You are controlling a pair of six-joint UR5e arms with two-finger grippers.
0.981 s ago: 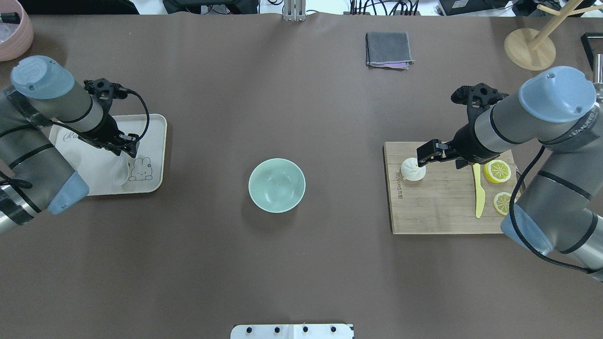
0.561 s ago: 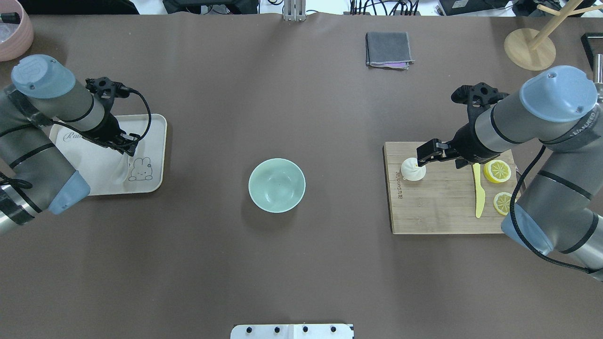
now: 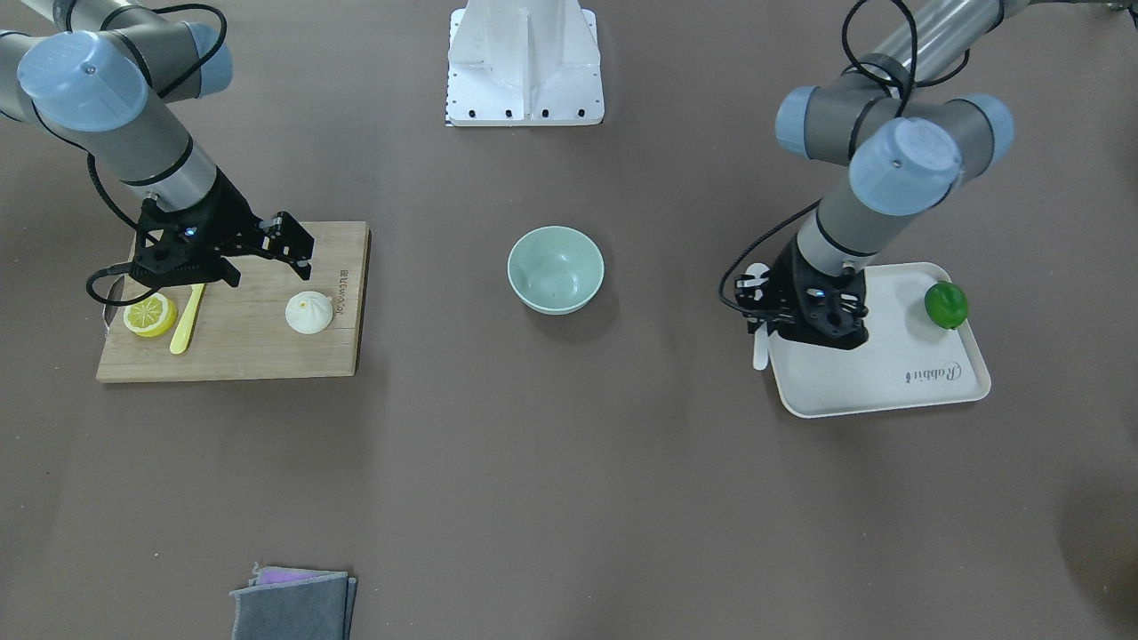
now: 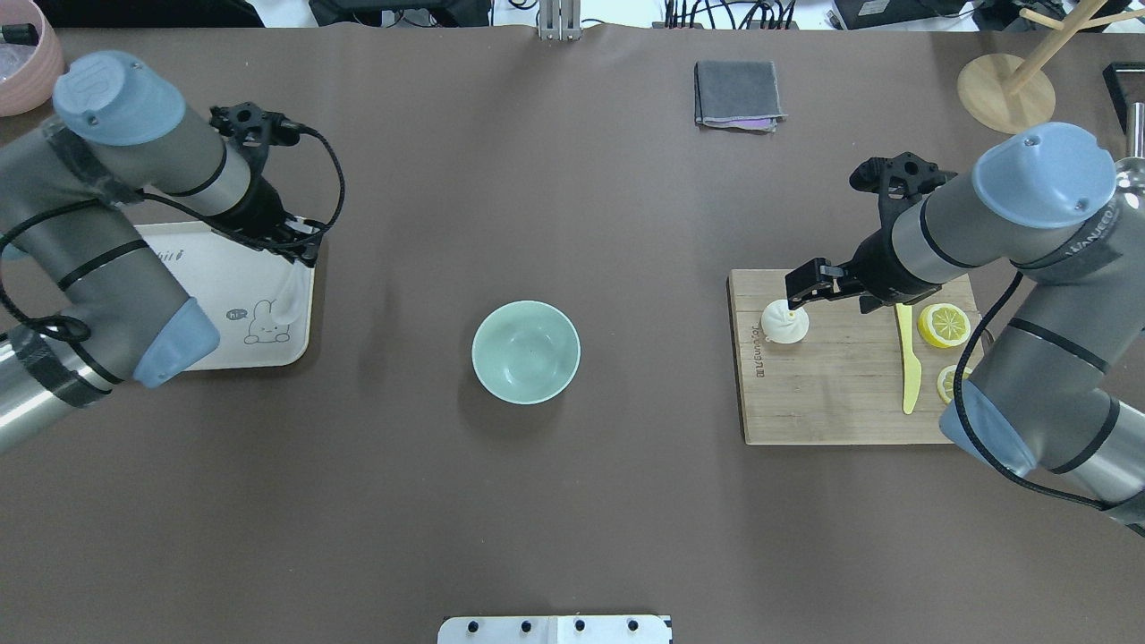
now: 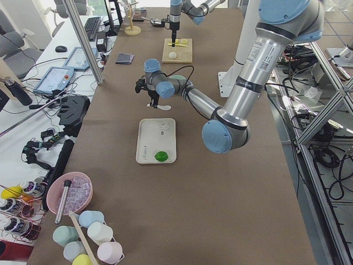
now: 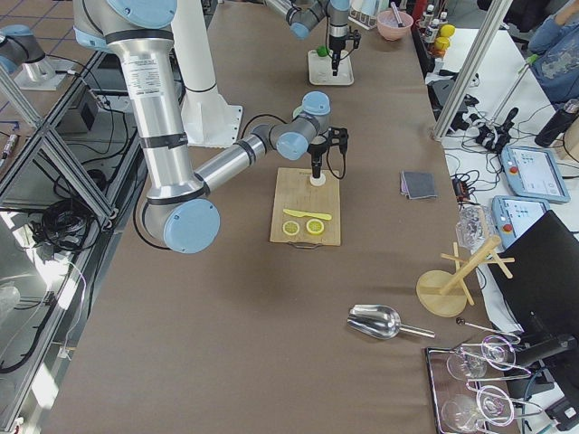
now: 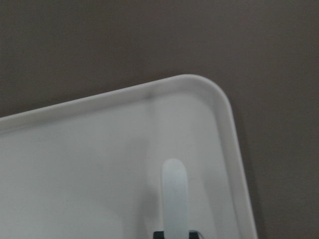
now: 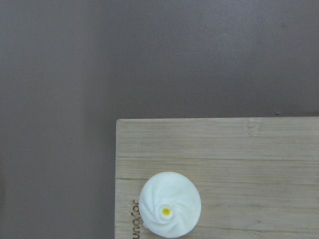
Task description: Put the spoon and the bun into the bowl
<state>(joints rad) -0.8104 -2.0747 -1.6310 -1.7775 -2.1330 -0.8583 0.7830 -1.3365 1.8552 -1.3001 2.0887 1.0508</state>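
Note:
The white spoon (image 4: 288, 304) hangs from my left gripper (image 4: 304, 253), which is shut on its handle, above the far right corner of the white tray (image 4: 206, 344). In the left wrist view the handle end (image 7: 174, 199) shows over the tray corner (image 7: 219, 104). The white bun (image 4: 784, 322) sits on the wooden cutting board (image 4: 832, 402); it also shows in the right wrist view (image 8: 170, 204). My right gripper (image 4: 799, 291) is open and hovers just beyond and above the bun. The mint-green bowl (image 4: 526, 351) stands empty at the table's middle.
A yellow knife (image 4: 909, 362) and lemon slices (image 4: 948, 324) lie on the board beside the right arm. A green lime (image 3: 946, 304) sits on the tray. A grey cloth (image 4: 738, 94), a wooden stand (image 4: 1006, 89) and a pink bowl (image 4: 22, 63) are at the far edge.
My left gripper has lifted the spoon and carried it rightward and away from the robot to the tray's corner. My right gripper has stayed almost in place over the bun.

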